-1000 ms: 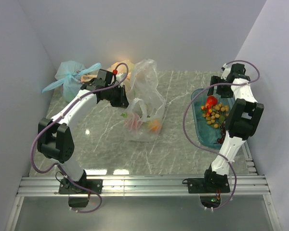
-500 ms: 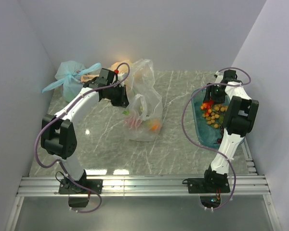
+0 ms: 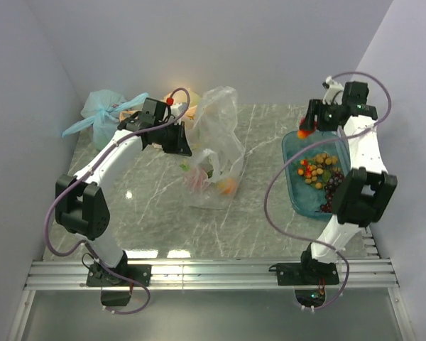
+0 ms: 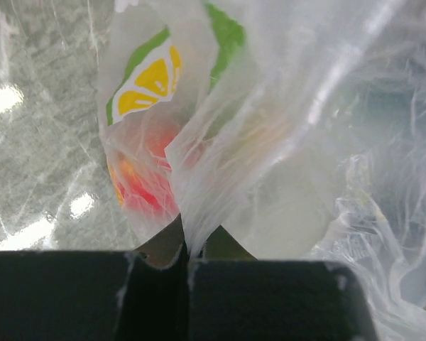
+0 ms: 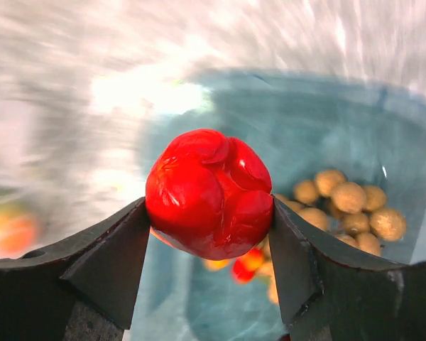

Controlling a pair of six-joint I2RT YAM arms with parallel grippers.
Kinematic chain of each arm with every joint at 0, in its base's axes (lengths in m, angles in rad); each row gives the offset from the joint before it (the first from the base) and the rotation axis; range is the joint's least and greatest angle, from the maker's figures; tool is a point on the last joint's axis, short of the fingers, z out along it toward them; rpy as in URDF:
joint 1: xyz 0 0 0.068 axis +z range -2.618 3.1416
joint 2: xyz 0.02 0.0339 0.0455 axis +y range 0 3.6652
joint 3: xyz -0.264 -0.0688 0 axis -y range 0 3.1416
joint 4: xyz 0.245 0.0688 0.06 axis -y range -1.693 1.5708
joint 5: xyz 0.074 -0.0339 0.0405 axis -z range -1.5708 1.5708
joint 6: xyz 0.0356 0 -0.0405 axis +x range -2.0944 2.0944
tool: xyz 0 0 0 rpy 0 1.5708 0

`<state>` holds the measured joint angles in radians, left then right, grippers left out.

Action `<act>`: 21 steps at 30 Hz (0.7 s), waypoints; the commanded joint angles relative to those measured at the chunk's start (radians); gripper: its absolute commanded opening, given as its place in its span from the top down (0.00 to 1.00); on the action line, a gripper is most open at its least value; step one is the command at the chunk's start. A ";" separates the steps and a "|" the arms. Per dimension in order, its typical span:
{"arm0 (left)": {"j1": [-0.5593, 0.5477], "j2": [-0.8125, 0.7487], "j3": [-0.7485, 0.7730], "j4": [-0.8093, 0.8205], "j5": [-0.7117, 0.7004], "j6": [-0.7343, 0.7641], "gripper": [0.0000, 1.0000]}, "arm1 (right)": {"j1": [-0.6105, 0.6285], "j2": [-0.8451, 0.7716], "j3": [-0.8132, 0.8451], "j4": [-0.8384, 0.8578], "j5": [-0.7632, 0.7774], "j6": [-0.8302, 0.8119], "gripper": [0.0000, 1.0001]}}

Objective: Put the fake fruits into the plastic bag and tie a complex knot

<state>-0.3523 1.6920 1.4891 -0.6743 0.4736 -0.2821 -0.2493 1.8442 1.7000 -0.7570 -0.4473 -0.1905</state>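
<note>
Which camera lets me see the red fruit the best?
The right wrist view: the red fruit fills the middle, big and glossy, squeezed between the two fingers. The top view shows it only as a tiny red spot. The left wrist view misses it and shows the plastic bag instead.

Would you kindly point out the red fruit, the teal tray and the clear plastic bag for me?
red fruit (image 5: 209,192): right wrist view, centre of its glossy skin.
teal tray (image 3: 287,160): top external view, its left rim.
clear plastic bag (image 3: 220,117): top external view, its raised upper part.
</note>
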 commanded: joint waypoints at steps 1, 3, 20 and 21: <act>-0.005 -0.078 0.005 0.038 0.017 0.026 0.99 | 0.103 -0.163 0.052 -0.012 -0.162 0.011 0.57; -0.008 -0.084 0.005 0.042 0.028 0.024 1.00 | 0.204 -0.213 0.052 0.031 -0.197 0.042 0.57; -0.014 -0.057 0.059 0.016 0.069 -0.034 0.99 | 0.518 -0.416 -0.065 0.257 0.049 0.102 0.58; -0.014 -0.058 0.056 0.015 0.066 -0.034 0.99 | 0.506 -0.413 -0.047 0.248 0.082 0.102 0.58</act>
<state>-0.3637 1.6489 1.5356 -0.6781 0.5156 -0.2985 0.3008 1.4727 1.6302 -0.5762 -0.5194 -0.1093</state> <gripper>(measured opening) 0.013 0.695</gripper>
